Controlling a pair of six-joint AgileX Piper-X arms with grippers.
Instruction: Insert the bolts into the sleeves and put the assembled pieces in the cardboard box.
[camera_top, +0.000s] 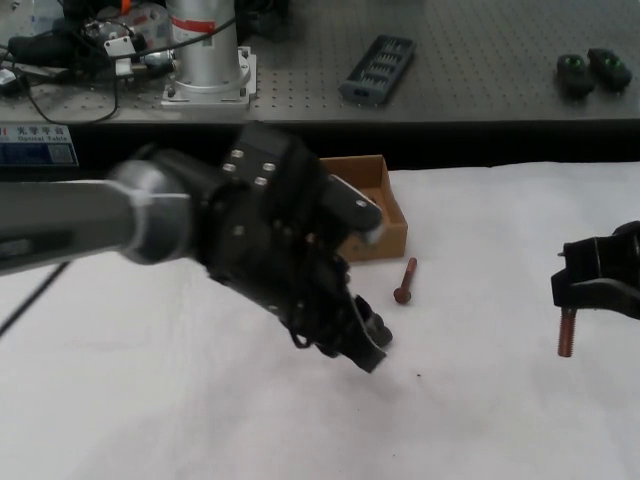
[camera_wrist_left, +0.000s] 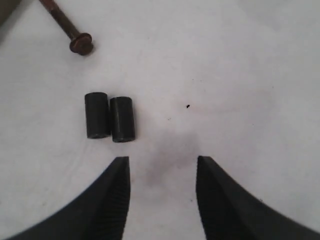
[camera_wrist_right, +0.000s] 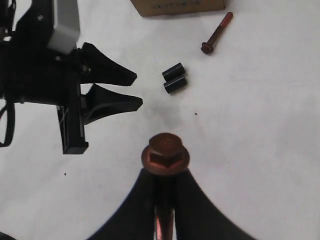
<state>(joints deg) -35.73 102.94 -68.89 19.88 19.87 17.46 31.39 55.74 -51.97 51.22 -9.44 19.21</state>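
The cardboard box (camera_top: 378, 243) stands on the white cloth (camera_top: 480, 410) that covers the near part of the bench, close to the cloth's far edge. Its top side has no lid, and the left arm hides a part of it in the high view.

The left gripper (camera_wrist_left: 161, 192) is low over the cloth in front of the box. Its two fingers are spread apart and there is nothing between them, only bare cloth. In the right wrist view the same gripper (camera_wrist_right: 138, 90) points with its tips toward the sleeves.

The right gripper (camera_wrist_right: 165, 182) is well apart from the box, at the right side of the bench. It pinches the held bolt (camera_wrist_right: 165, 154) by the shaft, and the threaded end stands out beyond the fingertips. In the high view this bolt (camera_top: 567, 333) points down toward the cloth.

The loose bolt (camera_top: 405, 281) lies flat on the cloth near the front corner of the box. Its head is turned away from the box, and it touches neither the box nor the sleeves.

The two black sleeves (camera_wrist_left: 96, 115) (camera_wrist_left: 122, 119) lie on their sides, parallel and touching one another. They are between the loose bolt and the tips of the left gripper, just beyond one of its fingers (camera_wrist_left: 119, 200).
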